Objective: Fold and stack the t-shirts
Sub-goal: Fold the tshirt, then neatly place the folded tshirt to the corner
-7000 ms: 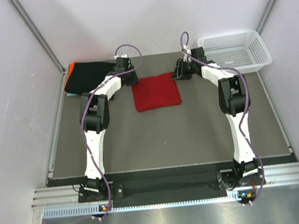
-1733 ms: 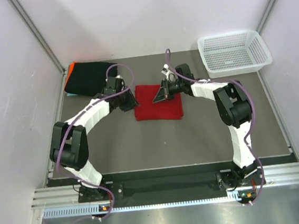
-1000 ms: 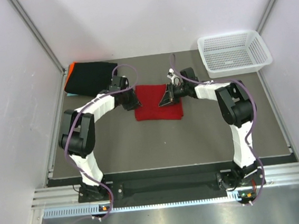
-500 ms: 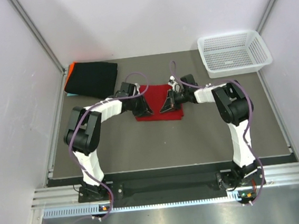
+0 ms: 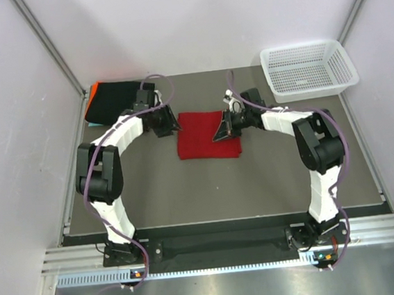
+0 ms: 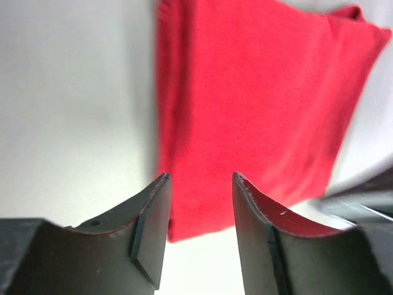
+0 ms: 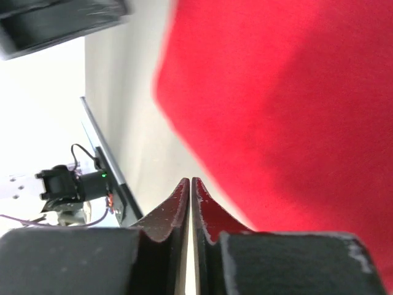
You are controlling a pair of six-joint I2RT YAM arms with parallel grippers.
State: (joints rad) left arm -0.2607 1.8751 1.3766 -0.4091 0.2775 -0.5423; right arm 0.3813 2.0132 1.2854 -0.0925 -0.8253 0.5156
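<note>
Red t-shirt (image 5: 208, 134) lies folded at the middle of the worktop (image 5: 187, 190).
Left fingers (image 6: 150, 227) parted and empty at its edge; right fingers (image 7: 207, 216) clenched together over it, contact unclear. Beneath the black t-shirt (image 5: 119, 102), the orange t-shirt (image 5: 89, 96) shows only an edge.
</note>
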